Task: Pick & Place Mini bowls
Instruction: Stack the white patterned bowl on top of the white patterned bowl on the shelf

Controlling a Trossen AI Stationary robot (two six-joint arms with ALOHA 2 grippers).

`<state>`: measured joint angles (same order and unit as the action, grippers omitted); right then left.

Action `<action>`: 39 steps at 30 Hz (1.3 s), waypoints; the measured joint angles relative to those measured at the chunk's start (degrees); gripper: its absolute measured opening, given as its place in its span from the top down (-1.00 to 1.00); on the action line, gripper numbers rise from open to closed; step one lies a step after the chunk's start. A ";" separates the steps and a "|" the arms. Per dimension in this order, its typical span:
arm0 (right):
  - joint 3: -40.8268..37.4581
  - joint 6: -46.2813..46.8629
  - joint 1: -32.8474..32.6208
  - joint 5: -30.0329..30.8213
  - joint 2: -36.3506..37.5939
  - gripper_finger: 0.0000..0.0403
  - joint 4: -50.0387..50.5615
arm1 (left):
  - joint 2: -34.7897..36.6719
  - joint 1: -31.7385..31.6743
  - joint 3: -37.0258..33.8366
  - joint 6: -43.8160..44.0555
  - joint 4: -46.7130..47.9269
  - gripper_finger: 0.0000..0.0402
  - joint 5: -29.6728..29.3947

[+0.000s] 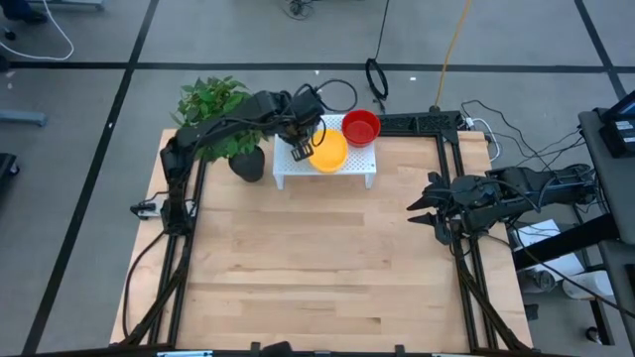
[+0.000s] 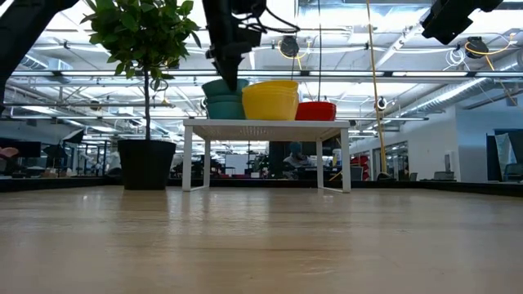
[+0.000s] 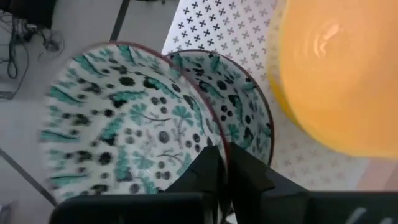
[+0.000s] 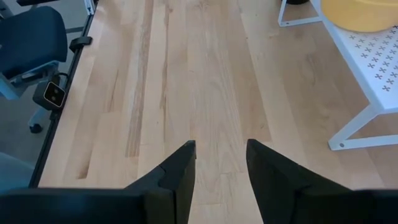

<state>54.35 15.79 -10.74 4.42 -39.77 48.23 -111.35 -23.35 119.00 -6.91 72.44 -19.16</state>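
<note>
A white mini bowl with a dark blue-green pattern (image 3: pixel 124 130) hangs from my left gripper (image 3: pixel 227 157), which is shut on it over the left end of the white rack (image 1: pixel 327 171). A second patterned bowl (image 3: pixel 242 106) stands on the rack right behind and under it; in the low view the two (image 2: pixel 223 96) look stacked, and I cannot tell whether they touch. A yellow bowl (image 1: pixel 328 151) and a red bowl (image 1: pixel 360 127) stand on the rack to their right. My right gripper (image 4: pixel 221 165) waits open over the table's right side. My left gripper pinches the held patterned bowl's rim (image 3: pixel 219 135), on the side toward the other patterned bowl. One finger (image 3: pixel 202 177) is inside the bowl, the other (image 3: pixel 252 177) outside. The fingers come slanting down from above. The bowl is tilted, its opening toward the wrist camera.
A leafy plant (image 1: pixel 213 104) in a black pot (image 1: pixel 248 164) stands just left of the rack, close to my left arm. The bare wooden table (image 1: pixel 317 268) stretches in front of the rack. Black frame rails (image 1: pixel 466 288) run along both sides.
</note>
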 joint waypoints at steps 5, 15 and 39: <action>0.00 0.01 0.00 -0.01 0.00 0.36 0.01 | -0.02 -0.26 -2.26 0.77 0.30 0.95 -0.10; 0.00 0.00 0.00 -0.01 0.00 0.36 0.04 | -0.02 -0.06 -3.11 0.01 -2.68 0.88 -0.14; 0.00 0.00 0.01 -0.01 0.00 0.36 0.07 | -0.02 2.90 -3.15 4.08 -3.30 0.55 -0.59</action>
<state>54.35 15.79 -10.73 4.41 -39.77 48.29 -111.37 -20.45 115.85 -2.83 69.14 -19.75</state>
